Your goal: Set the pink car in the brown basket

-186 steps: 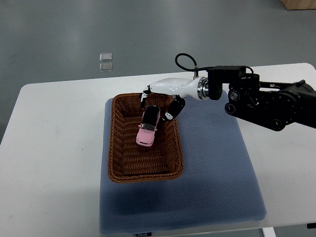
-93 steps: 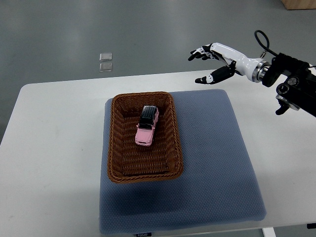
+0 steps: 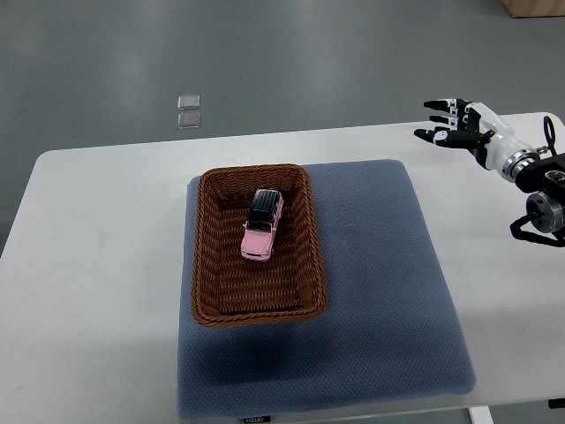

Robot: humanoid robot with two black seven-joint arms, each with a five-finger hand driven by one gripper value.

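Over on the blue-grey textured mat [image 3: 380, 291] that covers the white table [image 3: 97, 265], the little pink toy car with the black roof [image 3: 262, 224] sits inside the brown woven wicker basket [image 3: 205, 265], toward its far half, nose pointing roughly at the near end. So the drop looks done to me. Robot's white and black right hand [image 3: 459, 128] hangs off by the table's far right edge, fingers spread, holding nothing, well apart from the basket. Next move's probably just parking the arm, nothing fiddly left
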